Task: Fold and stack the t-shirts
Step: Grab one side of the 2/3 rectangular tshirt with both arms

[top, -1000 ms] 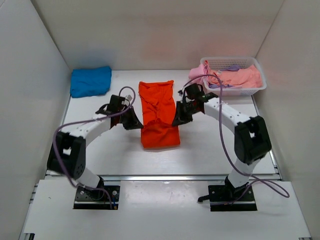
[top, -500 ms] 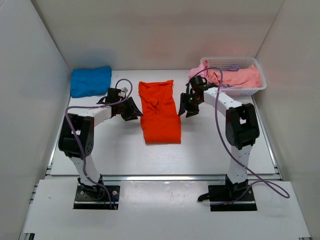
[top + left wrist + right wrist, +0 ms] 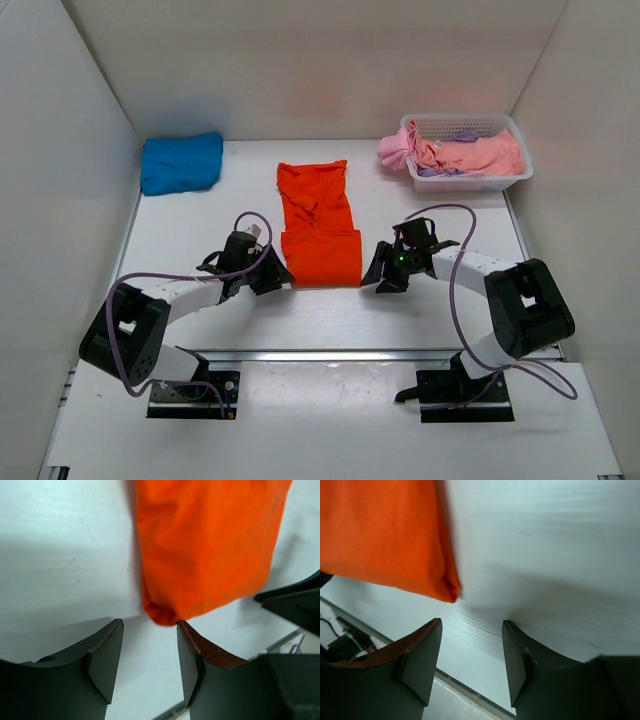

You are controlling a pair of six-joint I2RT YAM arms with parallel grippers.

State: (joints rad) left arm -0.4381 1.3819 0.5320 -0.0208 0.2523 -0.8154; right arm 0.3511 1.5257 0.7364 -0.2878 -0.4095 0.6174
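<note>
A white worktop (image 3: 180, 230) is seen from above, walled on three sides. At its middle an orange-red t-shirt (image 3: 318, 225) is laid flat, folded into a long strip that runs from far to near, with its near part doubled over. At the far right a white lattice basket (image 3: 480, 183) is set, and pale pink shirts (image 3: 480, 155) and a scrap of lilac cloth (image 3: 430, 172) are heaped in it, one pink piece hanging over its left rim. At the far left a folded blue t-shirt (image 3: 181, 162) is placed. The left hand (image 3: 149, 627) is held spread at the strip's near left corner, nothing pinched. The right hand (image 3: 471, 625) is likewise spread, with only bare worktop in its gap and the near right corner just beside it.
</note>
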